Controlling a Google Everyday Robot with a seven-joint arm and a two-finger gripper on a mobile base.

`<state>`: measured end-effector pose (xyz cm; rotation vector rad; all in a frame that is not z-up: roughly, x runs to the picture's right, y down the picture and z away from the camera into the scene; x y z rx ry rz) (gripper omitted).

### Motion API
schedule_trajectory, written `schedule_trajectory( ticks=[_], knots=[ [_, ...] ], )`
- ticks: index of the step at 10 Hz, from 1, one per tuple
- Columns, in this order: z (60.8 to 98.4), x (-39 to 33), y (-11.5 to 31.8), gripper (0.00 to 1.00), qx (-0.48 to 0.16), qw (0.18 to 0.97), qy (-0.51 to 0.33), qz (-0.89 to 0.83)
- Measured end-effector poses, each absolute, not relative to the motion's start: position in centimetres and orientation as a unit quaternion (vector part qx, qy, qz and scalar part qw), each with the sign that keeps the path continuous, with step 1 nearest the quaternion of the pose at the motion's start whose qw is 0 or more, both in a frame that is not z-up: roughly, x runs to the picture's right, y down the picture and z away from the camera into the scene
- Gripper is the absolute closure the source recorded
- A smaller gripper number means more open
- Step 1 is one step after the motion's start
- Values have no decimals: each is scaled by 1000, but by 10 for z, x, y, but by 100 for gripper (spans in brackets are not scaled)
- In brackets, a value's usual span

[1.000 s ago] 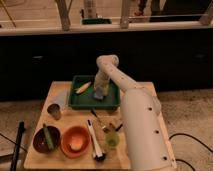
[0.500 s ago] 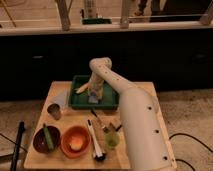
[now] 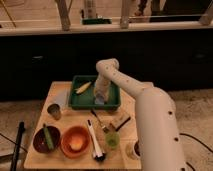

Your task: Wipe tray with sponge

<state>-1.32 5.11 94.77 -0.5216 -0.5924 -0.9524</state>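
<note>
The dark green tray (image 3: 112, 104) sits at the back middle of the wooden table. My gripper (image 3: 100, 96) reaches down into the tray's right half, with the white arm (image 3: 145, 110) arching over from the right. It is shut on the pale blue-grey sponge (image 3: 100, 102), which presses on the tray floor. A yellow corn-like item (image 3: 82, 87) lies in the tray's left part, apart from the gripper.
On the wooden table (image 3: 60, 97) stand a small cup (image 3: 54, 111), a dark bowl holding a green item (image 3: 46, 139), an orange bowl (image 3: 75, 141), a green cup (image 3: 112, 140), a long utensil (image 3: 94, 140), a brush (image 3: 99, 121) and a brown block (image 3: 120, 120).
The gripper with the sponge slid left across the tray floor, then back to the right and slightly toward the tray's front. The corn-like item stays in place.
</note>
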Motion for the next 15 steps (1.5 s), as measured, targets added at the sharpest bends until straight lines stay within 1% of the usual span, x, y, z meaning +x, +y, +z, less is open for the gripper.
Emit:
schedule_trajectory(
  ticks=[2,4,6,8,11,15],
  knots=[
    [954,-1,39,100,-243,827,-262,-434],
    [968,-4,22,100,-237,834,-252,-429],
    [985,-22,12,100,-233,831,-257,-435],
    [992,-45,13,100,-232,821,-270,-446],
    [980,-70,26,100,-223,799,-299,-471],
    [944,-53,43,100,-214,795,-300,-481]
  ],
)
